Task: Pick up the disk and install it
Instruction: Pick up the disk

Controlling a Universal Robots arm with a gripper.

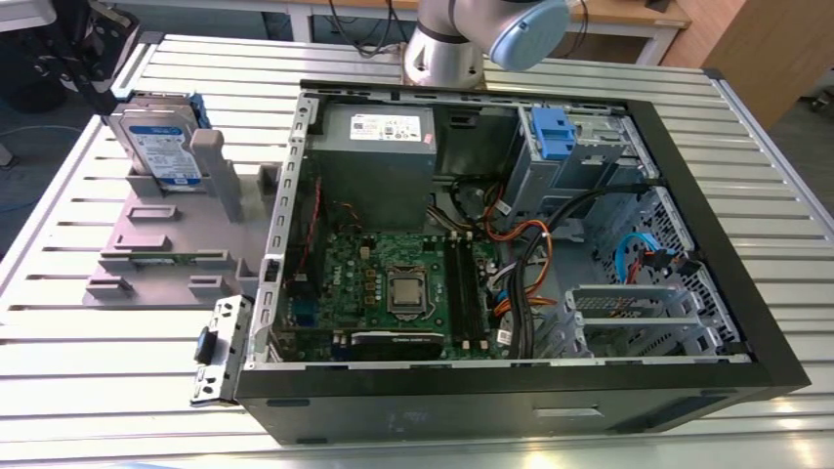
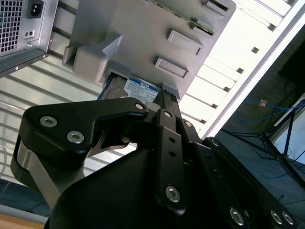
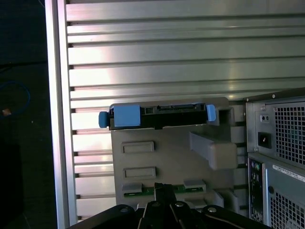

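Looking first at the disk [image 1: 159, 147]: parked upright in a slot at one end of the grey stand [image 1: 170, 249], at the exterior view's left. Resting with that stand on the slatted tabletop [image 1: 117, 381], outside the open computer case [image 1: 521, 403] and well apart from the blue-tabbed drive cage [image 1: 573, 147] inside it. Judging from the first wrist view, standing with the connector edge turned upward, so probably with the long axis upright and the broad labelled face turned sideways, not upward. Framed by the blue carrier, with a blue tab sticking out at each end of that upper edge. Coming now to the hand [image 3: 164, 187]: hanging above the other end of the same stand, over the low slots and the small green strip. From there, disk lying straight ahead along the stand, beyond the tip, apart from it and not touched. Seems pressed together, with no gap to see at the tip in both wrist views, and pinching nothing. Being the single arm here, no question of which side is nearer.
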